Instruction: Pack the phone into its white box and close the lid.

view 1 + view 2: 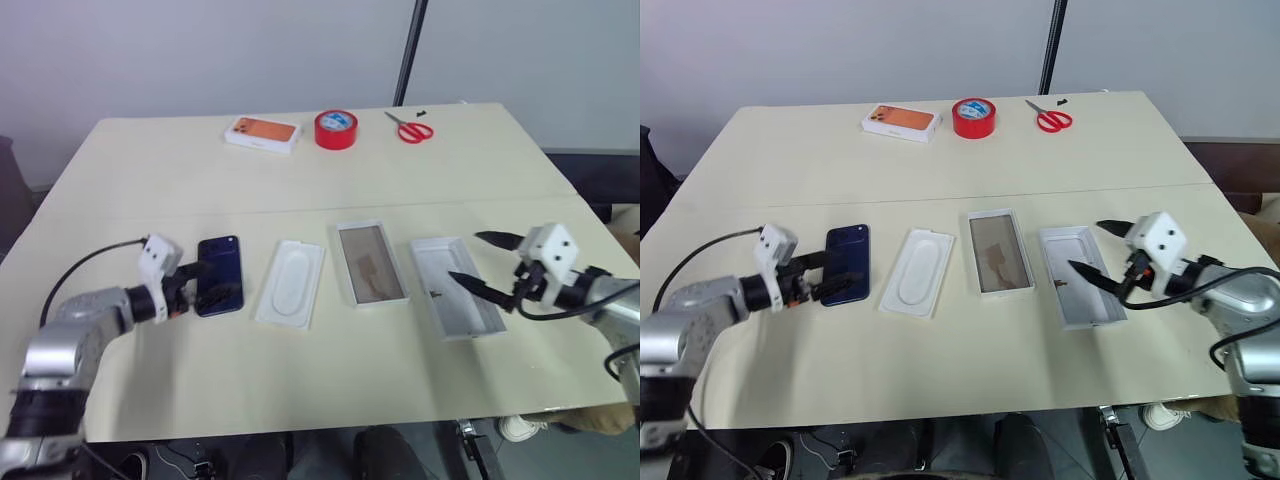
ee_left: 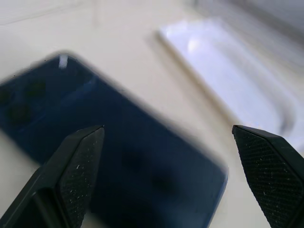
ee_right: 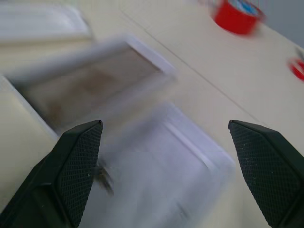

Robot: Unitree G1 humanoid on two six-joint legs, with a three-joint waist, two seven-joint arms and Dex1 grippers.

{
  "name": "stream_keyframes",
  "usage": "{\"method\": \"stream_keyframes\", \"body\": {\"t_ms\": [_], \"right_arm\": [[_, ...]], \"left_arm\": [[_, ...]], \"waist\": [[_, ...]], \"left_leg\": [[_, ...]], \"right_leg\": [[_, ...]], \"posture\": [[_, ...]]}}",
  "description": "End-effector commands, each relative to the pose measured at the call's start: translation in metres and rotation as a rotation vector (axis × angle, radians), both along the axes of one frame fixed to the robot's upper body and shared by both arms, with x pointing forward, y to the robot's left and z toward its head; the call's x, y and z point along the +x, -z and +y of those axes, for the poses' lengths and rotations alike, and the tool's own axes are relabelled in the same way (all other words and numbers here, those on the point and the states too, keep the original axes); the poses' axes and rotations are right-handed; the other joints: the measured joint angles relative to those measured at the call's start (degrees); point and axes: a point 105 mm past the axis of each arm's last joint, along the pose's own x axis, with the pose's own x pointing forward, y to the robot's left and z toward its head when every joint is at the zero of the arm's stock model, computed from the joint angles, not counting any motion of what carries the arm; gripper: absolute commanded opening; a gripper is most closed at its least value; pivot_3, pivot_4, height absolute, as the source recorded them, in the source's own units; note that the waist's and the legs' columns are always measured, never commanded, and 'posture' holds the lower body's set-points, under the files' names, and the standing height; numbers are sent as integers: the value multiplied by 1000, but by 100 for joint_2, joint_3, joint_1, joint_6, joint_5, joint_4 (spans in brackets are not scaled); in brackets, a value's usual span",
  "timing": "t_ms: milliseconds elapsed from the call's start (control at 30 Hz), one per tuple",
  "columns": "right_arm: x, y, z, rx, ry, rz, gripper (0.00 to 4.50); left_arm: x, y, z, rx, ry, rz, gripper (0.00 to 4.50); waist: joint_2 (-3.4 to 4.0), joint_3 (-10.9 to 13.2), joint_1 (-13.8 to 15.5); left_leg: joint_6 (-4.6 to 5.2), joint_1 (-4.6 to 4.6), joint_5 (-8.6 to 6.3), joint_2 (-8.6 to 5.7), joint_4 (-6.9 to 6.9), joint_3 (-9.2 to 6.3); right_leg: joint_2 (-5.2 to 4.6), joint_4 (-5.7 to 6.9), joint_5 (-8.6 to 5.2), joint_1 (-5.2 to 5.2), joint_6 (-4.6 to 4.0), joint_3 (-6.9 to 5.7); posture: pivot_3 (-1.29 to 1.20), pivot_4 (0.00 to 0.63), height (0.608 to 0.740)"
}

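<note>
On the worktop (image 1: 150, 380), my left gripper (image 1: 200, 283) stood with jaws released over the phone (image 1: 220, 275), which lay flat at the left end of the row. Next came a flat white insert (image 1: 291, 282), then the white box (image 1: 371, 263) with its tan floor up. My right gripper (image 1: 480, 262) hung, jaws released, over the upturned lid (image 1: 455, 286).

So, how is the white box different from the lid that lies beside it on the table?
The white box has a tan-brown floor inside; the lid is plain white inside. The white box looks shallower, the lid deeper. The white box lies in the middle of the row, beside the flat white insert; the lid lies at the row's end, under the open right gripper. Both are white, rectangular and open side up.
</note>
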Motion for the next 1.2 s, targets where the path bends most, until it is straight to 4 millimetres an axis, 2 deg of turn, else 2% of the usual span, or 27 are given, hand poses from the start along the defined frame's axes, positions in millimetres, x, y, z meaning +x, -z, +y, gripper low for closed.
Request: {"method": "stream_keyframes", "body": {"t_ms": [33, 167, 367, 533, 700, 800, 900, 933, 1033, 1200], "right_arm": [[3, -2, 2, 2, -5, -14, 4432], [5, -1, 2, -9, -5, -30, 4432], [7, 2, -6, -6, 34, -47, 4432], [9, 3, -4, -9, 37, -51, 4432], [12, 4, 2, -10, 34, -63, 4432], [13, 3, 3, -21, 31, -70, 4500], [12, 1, 4, -21, 30, -75, 4500], [12, 1, 4, -22, 30, -75, 4500], [10, 2, 6, -35, 22, -72, 4500], [6, 7, 19, -14, -22, -44, 4500]], "left_arm": [[2, -5, -16, -40, 24, 106, 4500], [-4, -10, -42, -151, 87, 240, 4500], [-12, 20, -47, -97, 56, 394, 4500], [-9, 29, -52, -121, 44, 431, 4500], [-5, 33, -67, -188, 75, 479, 4500], [1, 34, -66, -195, 52, 478, 3655], [2, 37, -66, -187, 46, 487, 2140], [2, 38, -65, -192, 41, 495, 1502], [4, 40, -61, -208, 10, 508, 95], [21, 39, -39, -260, -112, 498, 34]], "waist": [[0, 0, -13], [-1, 1, -43], [0, 0, -57], [3, -2, -38], [4, -2, -27], [5, -3, -12], [5, -3, -19], [5, -3, -22], [5, -3, -25], [7, -4, -33]], "left_leg": [[-17, 1, 9, -4, 0, 0], [-24, -2, 13, -8, -2, 5], [-30, 2, 17, -5, -3, 5], [-32, 3, 18, -2, -3, 5], [-33, 4, 19, -7, -2, 6], [-34, 6, 19, -9, -2, 4], [-35, 5, 19, -11, -2, 5], [-35, 5, 19, -11, -2, 5], [-35, 5, 20, -11, -3, 5], [-36, 10, 20, -12, -3, 5]], "right_leg": [[-2, 0, 0, 1, 0, 0], [-4, -5, 0, -3, 1, 3], [8, 2, 0, -8, 0, 5], [2, 1, 0, -5, 0, 6], [1, 1, 0, -2, 0, 6], [-1, 0, 0, 1, 0, 5], [-4, -1, 0, 1, 0, 5], [-4, -1, 0, 0, 0, 6], [-2, -1, 0, -1, 0, 5], [0, 2, 0, 0, 0, 5]], "posture": [[0, 150, 740], [0, 150, 740], [0, 150, 740], [0, 150, 740], [0, 150, 740], [0, 150, 740], [0, 150, 740], [0, 150, 740], [0, 150, 740], [0, 150, 740]]}}
